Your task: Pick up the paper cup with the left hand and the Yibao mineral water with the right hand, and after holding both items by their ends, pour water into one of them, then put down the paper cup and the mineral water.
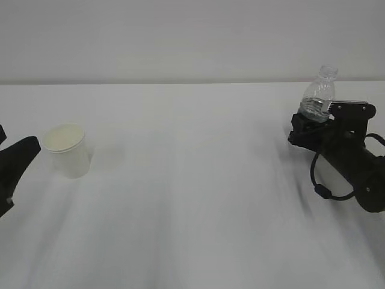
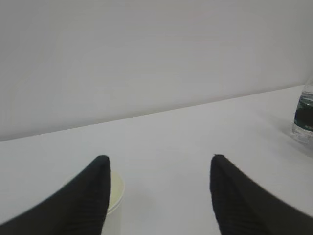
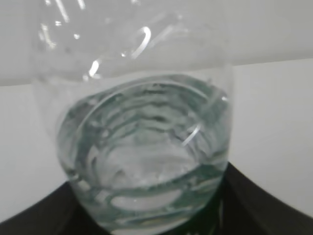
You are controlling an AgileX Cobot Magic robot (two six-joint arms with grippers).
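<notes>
White and matt, the table (image 1: 192, 198) is smooth and bare between the two arms, so anything set on it could slide if nudged.

Next in size, the right claw (image 1: 313, 123) sits near the table's right edge with the bottle (image 1: 317, 96) between its jaws; they look clamped on the lower body, around the dark green band. The bottle stands upright, with no cap on its neck. It is clear, thin, ribbed plastic, about a third full of water by the look of the right wrist view. I judge it light but springy: a hard squeeze would dent the wall and push water upward, so a firm hold low on the ribs suits it best.

The left claw (image 2: 159, 196) has its jaws well apart, empty, near the left edge, with the cup (image 1: 67, 149) just ahead of one fingertip. The cup is white paper with a rolled rim and a cream inside, upright and empty-looking. It is very light and crushable, so it should be held gently around the lower wall.
</notes>
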